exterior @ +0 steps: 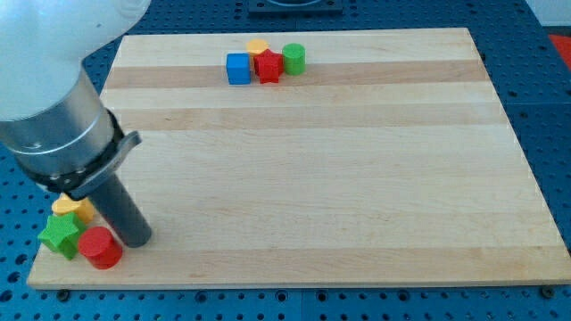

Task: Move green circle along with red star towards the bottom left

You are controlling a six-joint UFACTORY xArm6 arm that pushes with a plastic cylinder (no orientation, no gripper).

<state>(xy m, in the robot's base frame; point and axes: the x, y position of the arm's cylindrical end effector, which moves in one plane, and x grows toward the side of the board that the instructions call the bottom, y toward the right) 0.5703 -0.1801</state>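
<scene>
The green circle (294, 58) sits near the view's top edge of the wooden board (357, 178), touching the red star (268, 65) on its left. A blue cube (238, 69) lies left of the star and a yellow block (258, 46) sits just above it. My tip (136, 240) rests on the board at the view's bottom left, far from the green circle and red star. It is right beside a red cylinder (100, 247), a green star (60, 235) and a yellow block (74, 208).
The board lies on a blue perforated table (549, 107). The arm's large white and grey body (53, 98) fills the view's top left and covers part of the board's left edge.
</scene>
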